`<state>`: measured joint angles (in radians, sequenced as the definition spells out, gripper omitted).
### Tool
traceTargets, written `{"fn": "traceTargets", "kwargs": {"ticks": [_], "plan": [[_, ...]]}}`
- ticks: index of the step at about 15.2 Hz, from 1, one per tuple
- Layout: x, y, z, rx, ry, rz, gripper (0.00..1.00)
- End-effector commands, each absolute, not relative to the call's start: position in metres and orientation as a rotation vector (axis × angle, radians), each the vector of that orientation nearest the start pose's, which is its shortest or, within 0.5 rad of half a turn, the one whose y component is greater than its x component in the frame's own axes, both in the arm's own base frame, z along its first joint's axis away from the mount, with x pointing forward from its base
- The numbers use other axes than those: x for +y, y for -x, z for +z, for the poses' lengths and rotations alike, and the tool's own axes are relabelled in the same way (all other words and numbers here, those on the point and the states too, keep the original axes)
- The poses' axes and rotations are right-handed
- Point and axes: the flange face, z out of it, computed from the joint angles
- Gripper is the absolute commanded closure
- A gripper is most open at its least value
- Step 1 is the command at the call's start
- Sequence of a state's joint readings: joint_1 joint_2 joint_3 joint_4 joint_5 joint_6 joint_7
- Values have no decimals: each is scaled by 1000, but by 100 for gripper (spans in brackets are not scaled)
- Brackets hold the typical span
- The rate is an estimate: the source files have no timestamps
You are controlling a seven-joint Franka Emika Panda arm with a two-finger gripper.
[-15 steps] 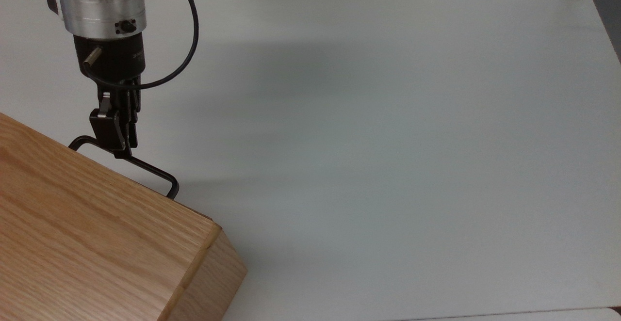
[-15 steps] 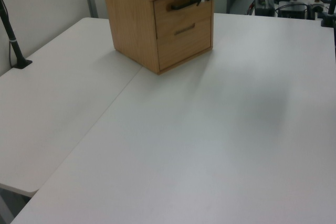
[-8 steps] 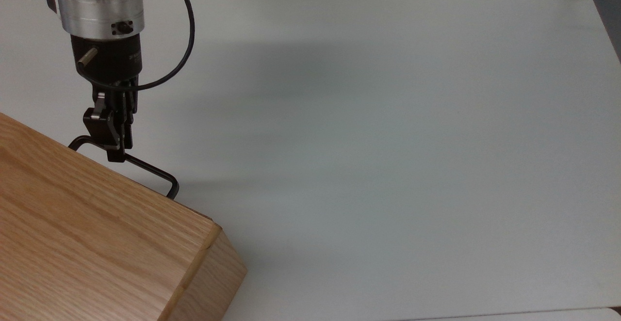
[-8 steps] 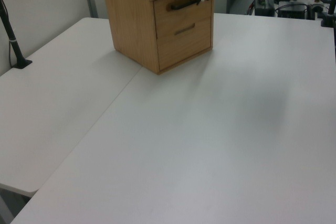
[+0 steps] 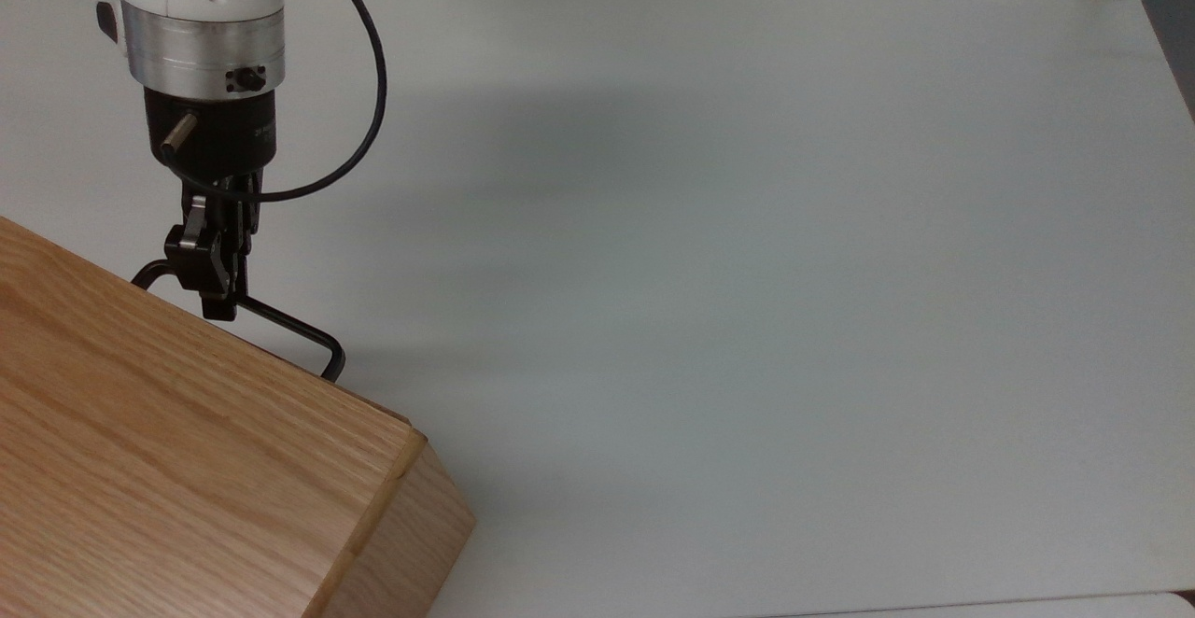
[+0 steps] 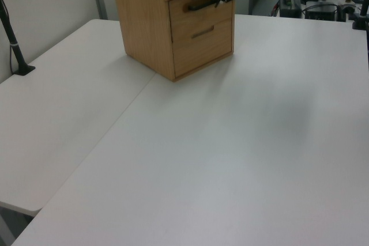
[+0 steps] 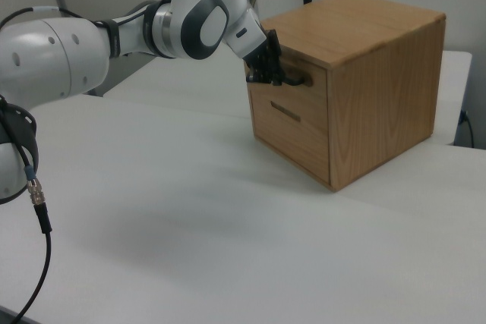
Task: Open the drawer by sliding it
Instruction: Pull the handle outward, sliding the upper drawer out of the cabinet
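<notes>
At the cabinet's upper front, the gripper (image 5: 217, 296) sits on the black handle (image 5: 289, 330) of the top drawer (image 6: 199, 8), fingers pinched narrow around the bar, so it looks clamped on it, near the end at the top view's left rather than mid-bar. Arm (image 7: 201, 17) reaches in from the right view's left, wrist tilted down toward the drawer face. A black cable (image 5: 369, 86) loops off the wrist.

The drawer is in the upper slot of the oak cabinet (image 5: 168, 450), front panel flush or nearly flush with the casing in the left and right views; no gap I can make out, so judged not yet slid out. A second drawer (image 6: 204, 43) sits below, also closed, with a slim slot cut into its front. The cabinet stands on the white table (image 5: 747, 273), at the top view's lower left corner, turned at an angle to the table edges.

Risks, as judgement: the grip is off-centre on a thin bar, so a pull could twist the drawer in its rails and jam it, or the fingers could slip along or off the bar. If the pull is not in line with the rails, or the rails stick, the whole cabinet may drag across the smooth table, since nothing visible holds it down.

Contents: both drawers closed, insides hidden, cannot tell what they hold.
</notes>
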<state>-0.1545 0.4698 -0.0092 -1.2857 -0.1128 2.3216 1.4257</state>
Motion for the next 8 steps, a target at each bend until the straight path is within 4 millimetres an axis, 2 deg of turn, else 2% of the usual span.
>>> {"fn": "traceTargets", "kwargs": {"ticks": [1, 2, 8], "plan": [[-92, -706, 576, 1861, 2150, -733, 89], [-85, -698, 579, 1850, 2185, -705, 89], [-58, -680, 581, 1815, 2309, -587, 89]]}}
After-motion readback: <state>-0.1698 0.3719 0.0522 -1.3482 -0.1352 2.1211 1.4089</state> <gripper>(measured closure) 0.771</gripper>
